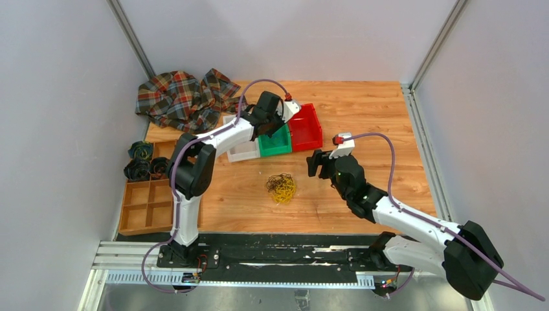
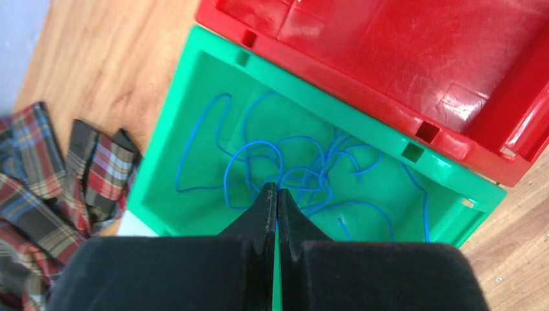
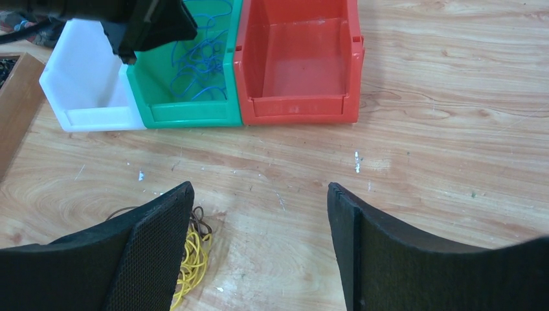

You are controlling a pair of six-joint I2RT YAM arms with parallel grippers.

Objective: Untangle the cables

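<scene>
A tangle of yellow and dark thin cables [image 1: 282, 188] lies on the wooden table in front of the bins; in the right wrist view the tangle [image 3: 191, 259] sits partly behind my left finger. A blue cable [image 2: 259, 146] lies looped in the green bin [image 2: 324, 103], and the right wrist view also shows the blue cable [image 3: 194, 61]. My left gripper [image 2: 277, 189] hangs over that bin [image 1: 277, 144], shut, with a blue strand running into its tips. My right gripper [image 3: 259, 186] stands open above bare table, just right of the tangle, nothing between its fingers.
An empty red bin [image 1: 305, 126] stands right of the green one and a white bin [image 1: 241, 152] stands left of it. A plaid cloth [image 1: 184, 97] lies at the back left. A wooden compartment tray [image 1: 145, 204] with dark coiled bundles [image 1: 142, 162] sits at the left edge.
</scene>
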